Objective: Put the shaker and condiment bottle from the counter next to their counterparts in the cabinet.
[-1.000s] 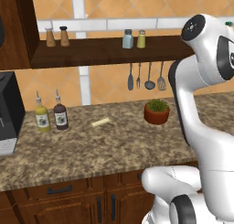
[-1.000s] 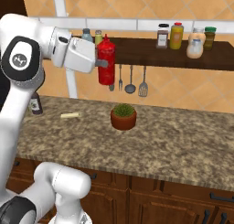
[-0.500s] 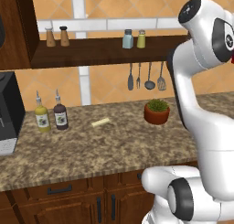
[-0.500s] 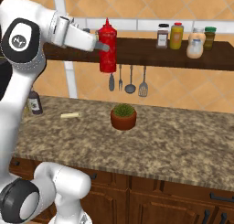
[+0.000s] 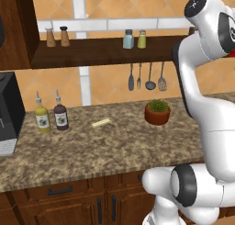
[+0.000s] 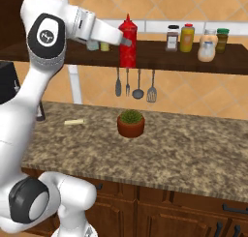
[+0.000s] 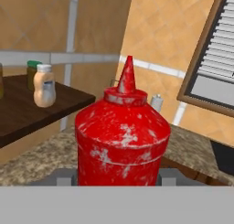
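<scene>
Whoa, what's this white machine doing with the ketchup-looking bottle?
The robot arm is holding a red condiment bottle upright in its end effector, raised in front of the dark wooden cabinet shelf. A pale blue-grey shaker already stands on that shelf beside a yellow-green shaker. Further along the shelf are a dark bottle and an orange bottle, probably where the red one is headed. A potted plant sits on the counter below.

Granite counter point(image 5: 92, 150): a potted plant point(image 5: 157, 112) is set near the back wall, a pale stick point(image 5: 101, 123) lies to its left. A yellow bottle point(image 5: 41, 115) and dark bottle point(image 5: 60, 114) stand side by side, just apart. Utensils point(image 5: 146, 76) are hung below the shelf. Two brown shakers point(image 5: 57, 36) are seen at the shelf's left end.
</scene>
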